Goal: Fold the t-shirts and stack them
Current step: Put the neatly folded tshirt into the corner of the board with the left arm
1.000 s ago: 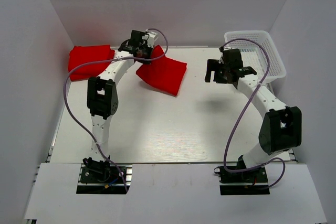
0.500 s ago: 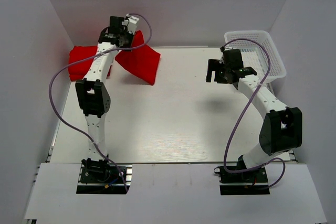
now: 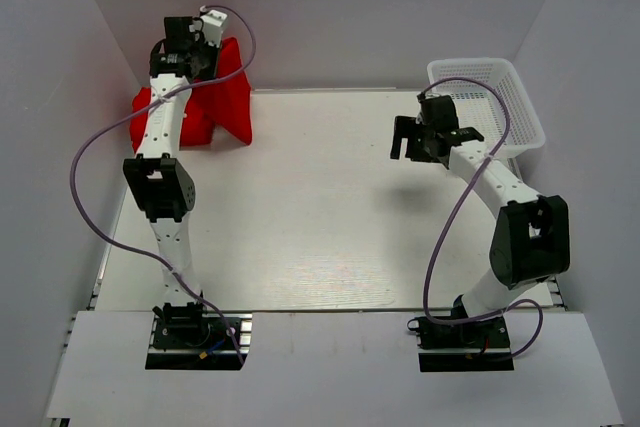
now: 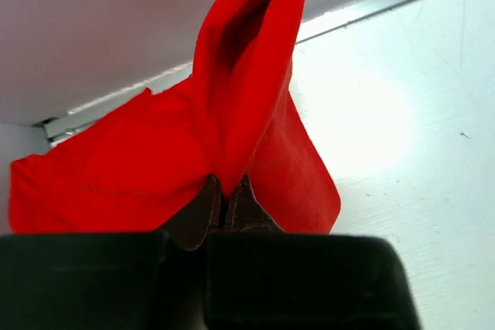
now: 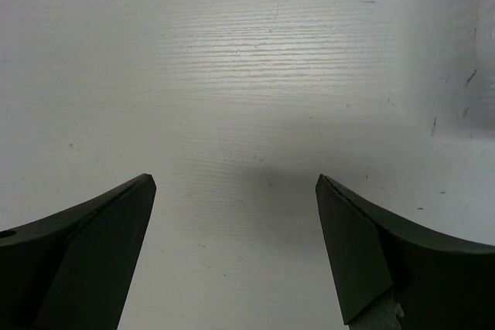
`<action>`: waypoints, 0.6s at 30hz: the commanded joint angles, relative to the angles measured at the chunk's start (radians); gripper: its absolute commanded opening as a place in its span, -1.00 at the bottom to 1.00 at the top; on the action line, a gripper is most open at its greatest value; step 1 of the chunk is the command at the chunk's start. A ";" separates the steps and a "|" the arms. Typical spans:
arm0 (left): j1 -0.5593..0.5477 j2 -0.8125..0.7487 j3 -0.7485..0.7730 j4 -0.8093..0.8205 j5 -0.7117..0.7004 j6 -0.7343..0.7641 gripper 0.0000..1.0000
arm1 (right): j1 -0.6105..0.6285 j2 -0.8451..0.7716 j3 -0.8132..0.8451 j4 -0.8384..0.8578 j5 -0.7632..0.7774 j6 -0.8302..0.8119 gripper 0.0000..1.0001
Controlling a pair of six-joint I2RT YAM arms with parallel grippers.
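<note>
At the far left corner the left tool is pinching a fold of one bright red soft cloth t-shirt. It hangs over a second bright red t-shirt lying on the white surface (held there, I think, to be laid on top as a stack). Further right, the right tool is spread wide and holds nothing, near the white plastic mesh basket, probably waiting.

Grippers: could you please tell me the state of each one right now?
Left gripper: shut on a red t-shirt.
Right gripper: open, holding nothing.
</note>
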 commanded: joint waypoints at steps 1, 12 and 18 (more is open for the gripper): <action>0.041 -0.116 0.065 0.037 0.047 0.021 -1.00 | 0.004 0.016 0.034 0.017 0.003 0.013 0.81; 0.166 -0.137 0.042 0.069 0.076 0.021 -1.00 | 0.007 0.071 0.074 -0.009 -0.022 0.030 0.81; 0.233 -0.126 0.013 0.115 0.030 0.021 -1.00 | 0.013 0.108 0.116 -0.018 -0.042 0.034 0.81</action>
